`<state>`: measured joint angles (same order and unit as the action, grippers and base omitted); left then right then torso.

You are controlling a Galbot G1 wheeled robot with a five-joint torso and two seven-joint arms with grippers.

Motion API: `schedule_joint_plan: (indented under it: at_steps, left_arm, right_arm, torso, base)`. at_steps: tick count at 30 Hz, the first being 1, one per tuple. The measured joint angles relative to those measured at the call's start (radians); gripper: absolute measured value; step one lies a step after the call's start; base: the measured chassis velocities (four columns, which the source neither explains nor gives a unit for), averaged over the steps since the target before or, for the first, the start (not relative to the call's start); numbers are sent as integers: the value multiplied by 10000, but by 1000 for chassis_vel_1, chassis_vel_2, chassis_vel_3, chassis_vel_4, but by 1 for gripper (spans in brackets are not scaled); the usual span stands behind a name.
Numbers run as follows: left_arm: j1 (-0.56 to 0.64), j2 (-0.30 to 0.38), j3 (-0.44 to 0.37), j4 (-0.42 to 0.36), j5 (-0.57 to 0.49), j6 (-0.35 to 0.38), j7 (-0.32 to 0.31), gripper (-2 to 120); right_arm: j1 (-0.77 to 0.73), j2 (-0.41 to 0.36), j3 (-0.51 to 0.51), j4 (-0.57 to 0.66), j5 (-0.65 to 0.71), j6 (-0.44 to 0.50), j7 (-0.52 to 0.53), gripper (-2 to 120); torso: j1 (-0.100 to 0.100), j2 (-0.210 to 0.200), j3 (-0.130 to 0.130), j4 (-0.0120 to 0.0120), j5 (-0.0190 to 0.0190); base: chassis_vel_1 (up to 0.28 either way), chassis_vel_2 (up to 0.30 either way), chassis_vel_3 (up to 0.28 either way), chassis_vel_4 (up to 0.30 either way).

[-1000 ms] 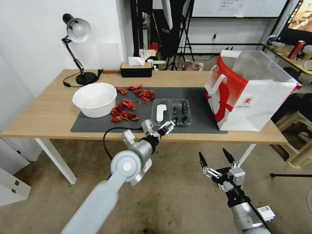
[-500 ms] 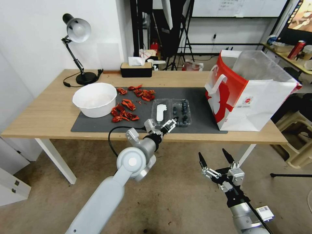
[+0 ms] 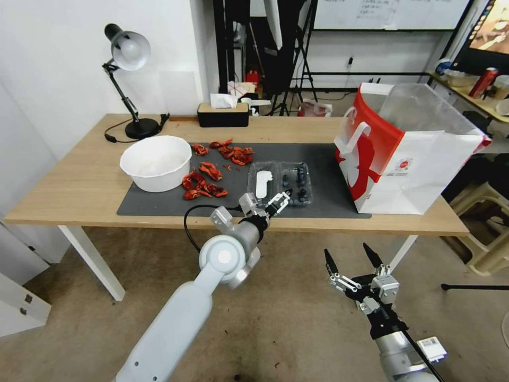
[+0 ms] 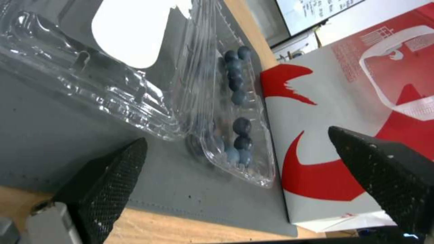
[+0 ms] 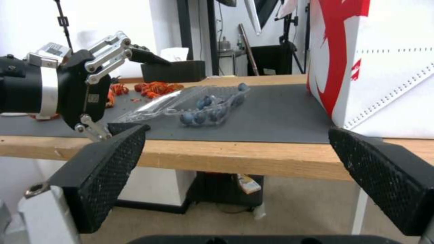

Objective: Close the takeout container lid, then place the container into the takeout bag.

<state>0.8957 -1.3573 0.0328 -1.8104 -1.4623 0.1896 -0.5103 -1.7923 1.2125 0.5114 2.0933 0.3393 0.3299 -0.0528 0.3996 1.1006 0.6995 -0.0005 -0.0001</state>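
On a wooden worktop (image 3: 79, 185), near its front edge, the small clear plastic clamshell container (image 3: 280, 183) of blueberries is lying open as the left tool (image 3: 272, 200) is hovering, fingers spread, just before it; the right tool (image 3: 352, 255) is waiting open below.

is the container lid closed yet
No, the lid lies flat open on the mat beside the blueberry half of the container, with the open left tool just in front of it.
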Motion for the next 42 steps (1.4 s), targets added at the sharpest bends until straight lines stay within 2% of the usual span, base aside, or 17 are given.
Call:
schedule_joint_plan:
  at_steps: [6, 17, 42]
  left_arm:
    - [-14, -103, -24, 23, -130, -25, -208, 100]
    - [-212, -157, -122, 64, -560, -55, -673, 100]
    - [-359, -174, -264, 98, -957, -90, -792, 100]
  right_arm:
    - [-3, -3, -8, -62, -9, 36, 6, 100]
    - [15, 26, -111, -150, -150, 43, 29, 100]
    - [23, 162, -235, -293, -331, 100, 29, 100]
  torso:
    - [2, -4, 3, 6, 2]
    - [4, -7, 6, 3, 0]
    - [8, -11, 8, 5, 0]
  base:
    - [0, 0, 0, 0]
    - [0, 0, 0, 0]
    - [0, 0, 0, 0]
